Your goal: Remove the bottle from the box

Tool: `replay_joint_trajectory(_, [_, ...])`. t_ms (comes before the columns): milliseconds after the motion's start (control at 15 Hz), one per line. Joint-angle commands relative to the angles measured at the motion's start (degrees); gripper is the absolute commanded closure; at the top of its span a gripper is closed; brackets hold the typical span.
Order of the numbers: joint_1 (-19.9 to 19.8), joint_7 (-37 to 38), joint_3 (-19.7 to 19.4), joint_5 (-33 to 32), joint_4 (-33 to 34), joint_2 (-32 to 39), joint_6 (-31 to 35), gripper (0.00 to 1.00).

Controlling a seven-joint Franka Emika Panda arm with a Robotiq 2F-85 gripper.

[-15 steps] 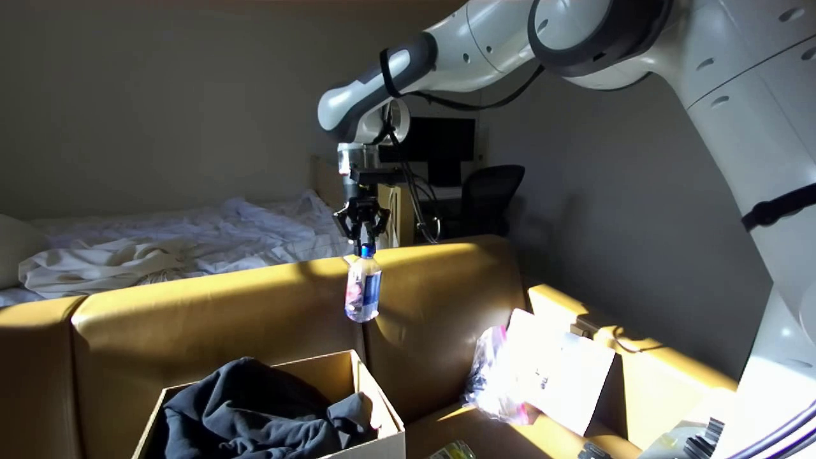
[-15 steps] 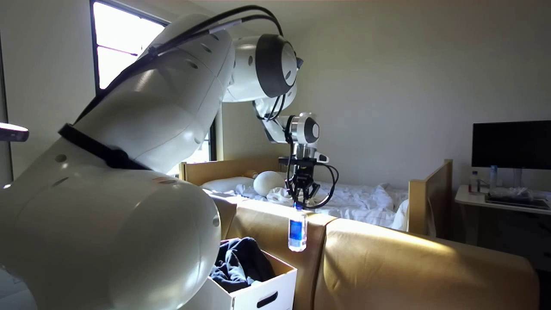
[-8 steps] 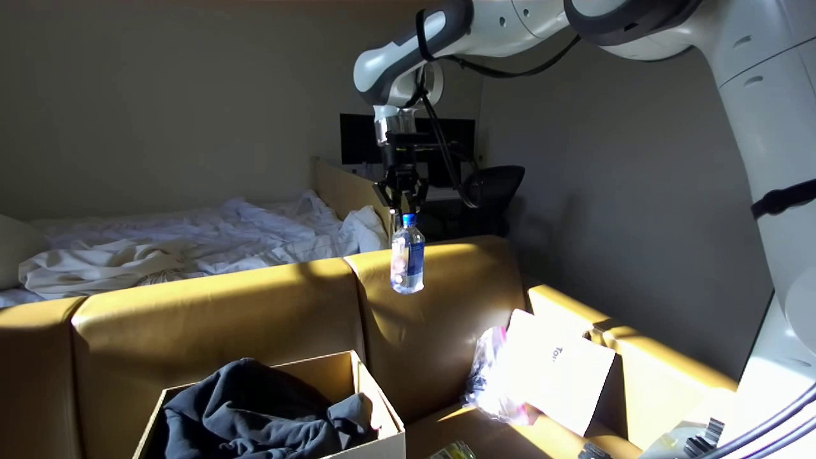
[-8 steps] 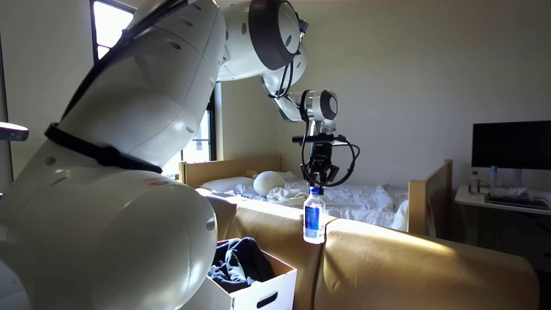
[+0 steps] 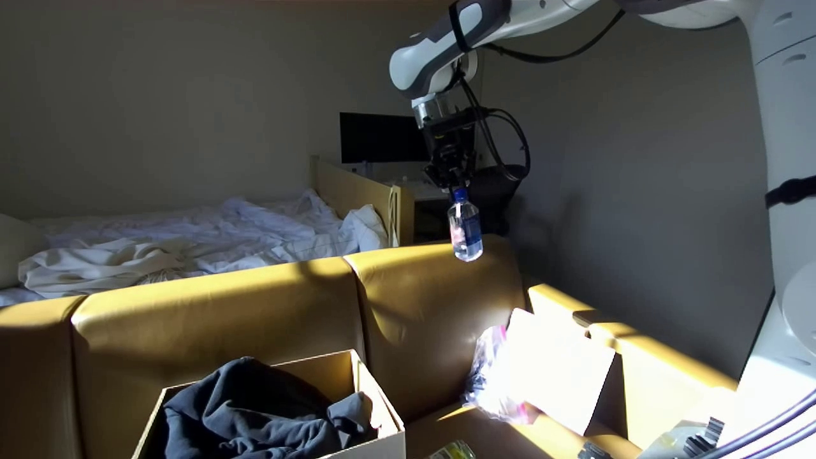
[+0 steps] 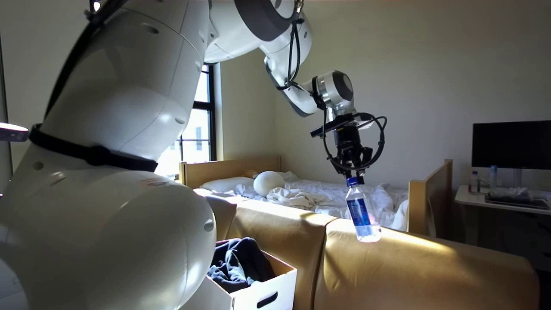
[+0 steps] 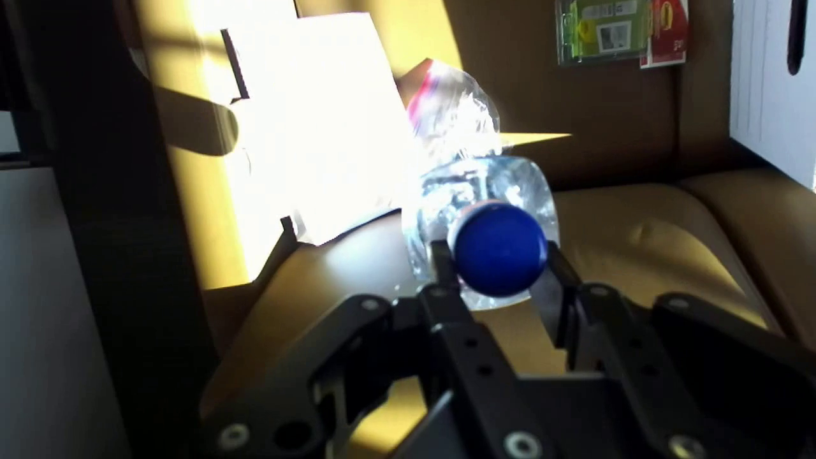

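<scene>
In an exterior view, the box (image 5: 390, 448) is seen nearest, at seven o'clock, filled with dark cloth (image 5: 255, 408). Higher, just off centre toward three o'clock, the bottle (image 5: 466, 231) is held in mid-air, well apart from the box (it is tilted a little, its base pointed between five and six o'clock). Its blue cap (image 7: 500, 250) is clamped between the fingers (image 7: 443, 271) of the gripper (image 5: 458, 191), as shown in the wrist view. Toward five o'clock, a clear bag (image 5: 491, 376) and a bright white panel (image 5: 554, 370) are set side by side on a tan sofa (image 5: 217, 312). Beyond it, at nine o'clock, rumpled bedding (image 5: 210, 233) is seen; farthest, near twelve o'clock, a dark monitor (image 5: 382, 137) is shown.
</scene>
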Motion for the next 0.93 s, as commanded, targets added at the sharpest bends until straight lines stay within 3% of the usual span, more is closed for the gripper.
replay_joint_trajectory(0, [-4.18, 0.92, -1.67, -1.64, -8.88, -9.87, 3.45, 0.86])
replay_joint_trajectory(200, [-7.98, 1.84, -3.70, -2.28, -14.52, -17.14, 10.40, 0.86])
replay_joint_trajectory(333, [-10.75, 0.71, -5.31, -6.10, -17.86, -21.51, 15.74, 0.86])
replay_joint_trajectory(533, [-14.89, 2.72, -7.04, -10.13, -21.85, -23.63, 26.05, 0.86])
replay_joint_trajectory(733, [-16.75, 4.21, -6.90, -8.06, -25.05, -25.41, 30.36, 0.86])
replay_joint_trajectory(800, [-17.56, 0.81, -7.37, -7.54, -21.39, -22.84, 27.25, 0.86])
replay_joint_trajectory(867, [-17.83, 0.87, -7.43, -7.54, -21.90, -22.87, 27.64, 0.66])
